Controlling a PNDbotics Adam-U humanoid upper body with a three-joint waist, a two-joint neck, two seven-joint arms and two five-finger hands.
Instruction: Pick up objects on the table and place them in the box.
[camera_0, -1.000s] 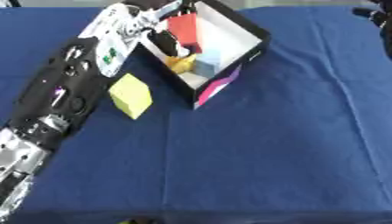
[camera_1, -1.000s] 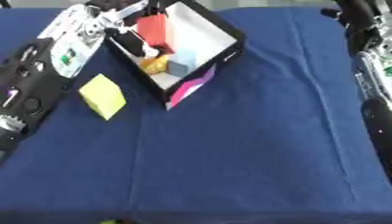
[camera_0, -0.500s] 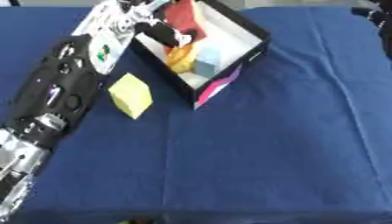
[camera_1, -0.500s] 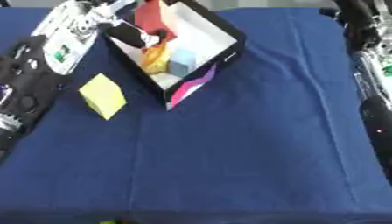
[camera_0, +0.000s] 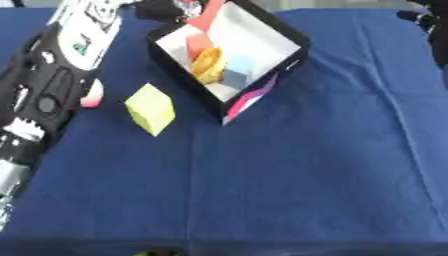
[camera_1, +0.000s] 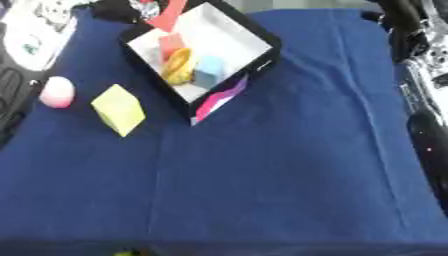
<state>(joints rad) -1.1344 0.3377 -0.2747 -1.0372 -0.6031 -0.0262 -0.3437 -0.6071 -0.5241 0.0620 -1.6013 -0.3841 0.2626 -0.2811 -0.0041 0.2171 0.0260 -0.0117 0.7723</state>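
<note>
- Black cardboard box with white inside (camera_0: 262, 37) sits at 12 o'clock on your blue tablecloth (camera_0: 306, 165), holding a pink block, a yellow ring (camera_0: 207, 63) and a light blue block.
- Your left hand (camera_0: 166, 9) hangs over its 11 o'clock corner beside a red piece (camera_1: 166, 12); whether its fingers clamp it, you cannot tell.
- Yellow cube (camera_0: 150, 108) lies at 9 o'clock.
- Pink ball (camera_1: 57, 92) lies left of it.

The robot's left arm, black with silver and white panels, runs up the left side, its black left hand (camera_0: 166, 9) at the top edge, fingers blurred. The right arm shows along the right edge, its black hand at the top right corner.
</note>
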